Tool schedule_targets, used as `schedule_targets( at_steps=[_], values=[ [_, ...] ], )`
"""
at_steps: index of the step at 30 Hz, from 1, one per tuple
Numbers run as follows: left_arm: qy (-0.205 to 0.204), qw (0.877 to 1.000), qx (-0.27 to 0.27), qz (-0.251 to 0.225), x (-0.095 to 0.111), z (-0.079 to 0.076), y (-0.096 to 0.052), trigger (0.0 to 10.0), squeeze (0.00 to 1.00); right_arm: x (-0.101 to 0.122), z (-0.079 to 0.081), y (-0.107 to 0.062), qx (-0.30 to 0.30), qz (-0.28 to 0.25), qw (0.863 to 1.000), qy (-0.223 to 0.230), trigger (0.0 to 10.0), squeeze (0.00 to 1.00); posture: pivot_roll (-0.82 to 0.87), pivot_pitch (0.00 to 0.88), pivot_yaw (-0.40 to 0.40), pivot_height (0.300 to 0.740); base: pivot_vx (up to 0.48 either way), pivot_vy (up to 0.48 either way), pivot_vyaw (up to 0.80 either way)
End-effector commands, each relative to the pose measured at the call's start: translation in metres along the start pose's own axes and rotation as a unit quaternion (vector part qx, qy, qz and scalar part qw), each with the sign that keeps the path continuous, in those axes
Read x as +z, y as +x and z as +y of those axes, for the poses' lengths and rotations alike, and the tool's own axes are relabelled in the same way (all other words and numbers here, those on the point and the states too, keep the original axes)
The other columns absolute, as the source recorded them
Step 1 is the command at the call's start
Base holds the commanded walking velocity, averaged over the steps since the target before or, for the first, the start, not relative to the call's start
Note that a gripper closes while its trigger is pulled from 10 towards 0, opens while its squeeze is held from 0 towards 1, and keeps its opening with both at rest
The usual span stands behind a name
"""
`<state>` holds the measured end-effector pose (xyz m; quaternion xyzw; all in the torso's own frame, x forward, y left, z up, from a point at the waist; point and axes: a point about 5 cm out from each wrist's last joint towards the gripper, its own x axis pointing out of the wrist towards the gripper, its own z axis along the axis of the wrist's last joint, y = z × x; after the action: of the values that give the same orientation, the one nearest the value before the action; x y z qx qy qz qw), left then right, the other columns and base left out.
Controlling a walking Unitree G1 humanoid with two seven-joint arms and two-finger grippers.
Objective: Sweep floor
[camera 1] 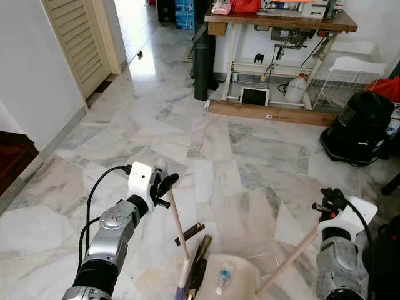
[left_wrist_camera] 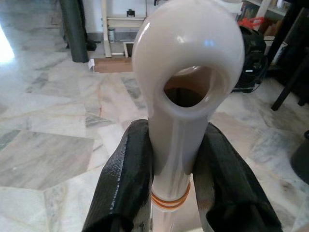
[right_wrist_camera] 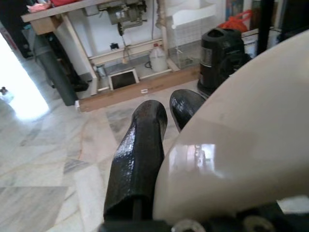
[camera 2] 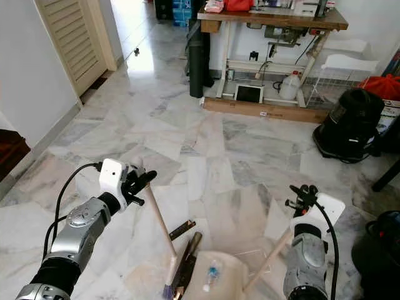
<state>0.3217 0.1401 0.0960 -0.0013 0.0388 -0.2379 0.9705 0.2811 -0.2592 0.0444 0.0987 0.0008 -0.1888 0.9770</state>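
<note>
I see the marble floor (camera 1: 206, 156) filling most of the frame, with a wooden desk (camera 1: 281, 22) at the top right and a black vacuum cleaner (camera 1: 359, 128) at the right edge below it. At the bottom centre, a cream dustpan (camera 1: 231, 275) sits on the floor with a small bottle (camera 1: 222, 279) in it; its handle (camera 1: 289, 256) slants up to the right into my right gripper (camera 1: 329, 201). That gripper's black fingers (right_wrist_camera: 137, 154) lie against the handle's pale end, clamped on it. Left of the dustpan, the broom (camera 1: 178, 234) slants up to my left gripper (camera 1: 164, 184) at lower left, whose fingers (left_wrist_camera: 125, 179) are closed on the stick just under its looped cap.
</note>
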Motion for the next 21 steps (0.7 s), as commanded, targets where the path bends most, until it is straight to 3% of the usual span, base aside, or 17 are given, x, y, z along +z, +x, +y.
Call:
schedule_targets(
  at_steps=[1,11,21],
  values=[
    [0.016,1.000,-0.011,-0.024,0.011,-0.002,0.004,10.0,0.00,0.005,0.003,0.002,0.003,-0.012,1.000,0.015,10.0,0.00,-0.08,0.000,0.010,0.740,0.000,0.000,0.00],
    [0.030,0.999,0.016,-0.033,0.016,0.009,0.000,10.0,0.00,0.010,0.008,0.004,0.009,-0.029,0.998,0.057,10.0,0.00,-0.08,0.000,0.020,0.740,0.000,0.000,0.00],
    [0.048,0.991,0.098,-0.081,0.018,0.004,-0.003,10.0,0.00,0.034,0.017,0.014,0.027,-0.075,0.994,0.075,10.0,0.00,-0.09,0.000,0.014,0.740,0.000,0.000,0.00]
  ],
)
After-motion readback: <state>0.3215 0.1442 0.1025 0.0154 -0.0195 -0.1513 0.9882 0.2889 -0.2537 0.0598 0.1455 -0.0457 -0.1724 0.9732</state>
